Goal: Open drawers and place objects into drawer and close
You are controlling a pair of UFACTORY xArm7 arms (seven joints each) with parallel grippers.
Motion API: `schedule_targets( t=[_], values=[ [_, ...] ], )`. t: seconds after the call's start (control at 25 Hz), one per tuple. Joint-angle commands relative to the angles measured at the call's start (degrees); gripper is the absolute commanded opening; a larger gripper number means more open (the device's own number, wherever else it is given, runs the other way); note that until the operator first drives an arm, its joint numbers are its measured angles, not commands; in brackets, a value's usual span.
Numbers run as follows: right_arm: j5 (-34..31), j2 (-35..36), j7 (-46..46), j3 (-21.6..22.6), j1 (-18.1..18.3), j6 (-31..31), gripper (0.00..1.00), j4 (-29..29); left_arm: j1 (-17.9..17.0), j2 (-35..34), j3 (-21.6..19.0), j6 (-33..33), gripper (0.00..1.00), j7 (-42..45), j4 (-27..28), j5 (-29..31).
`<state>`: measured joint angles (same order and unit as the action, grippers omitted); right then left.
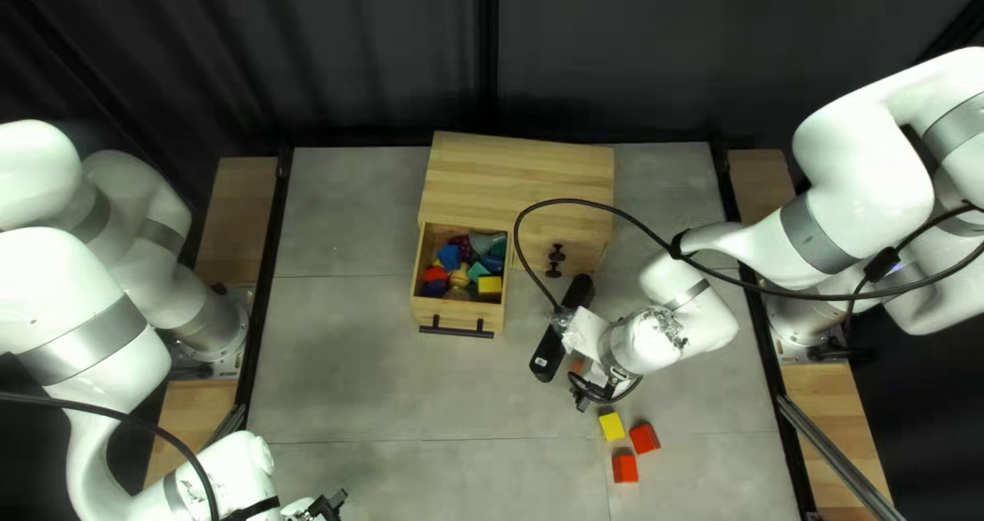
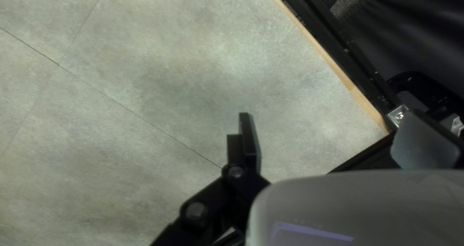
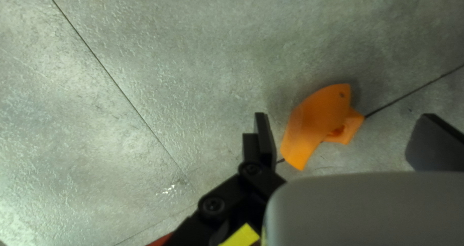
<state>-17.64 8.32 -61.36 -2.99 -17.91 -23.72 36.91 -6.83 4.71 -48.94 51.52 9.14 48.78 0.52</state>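
Drawer (image 1: pixel 451 313) pulled open, toward the near edge of the grey table (image 1: pixel 349 367), from the left part of the wooden cabinet (image 1: pixel 518 175); coloured blocks fill it, a yellow cube (image 1: pixel 490 285) at its front right corner in the top left view. My right gripper (image 1: pixel 595 390) has its fingers spread, with a curved orange block (image 3: pixel 309 122) lying between them, nearer one finger and not pinched. Near that gripper, on the table's near side, sit a yellow block (image 1: pixel 611 426) and two red blocks (image 1: pixel 645 438). My left gripper (image 1: pixel 330 505), over the near left of the table, is spread too, holding nothing.
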Motion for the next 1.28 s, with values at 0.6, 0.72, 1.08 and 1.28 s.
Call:
schedule_targets(
  t=[0.6, 0.72, 1.08, 1.28],
  values=[
    [4.3, 2.3, 5.4, 1.3, 2.1, 2.5, 0.09, -0.3, 0.0, 0.0, 0.0, 0.0, 1.00, 0.0, 0.0, 0.0],
    [4.2, 1.5, 5.4, 1.2, 2.0, 1.4, 0.06, -0.2, 0.0, 0.0, 0.0, 0.0, 1.00, 0.0, 0.0, 0.0],
    [2.3, -3.5, 3.6, 1.6, 0.7, -10.2, 0.05, 4.8, 0.0, 0.0, 0.0, 0.0, 1.00, 0.0, 0.0, 0.0],
    [-0.6, -7.4, 3.0, 1.7, 0.7, -18.8, 0.04, 9.6, 0.0, 0.0, 0.0, 0.0, 1.00, 0.0, 0.0, 0.0]
  ],
)
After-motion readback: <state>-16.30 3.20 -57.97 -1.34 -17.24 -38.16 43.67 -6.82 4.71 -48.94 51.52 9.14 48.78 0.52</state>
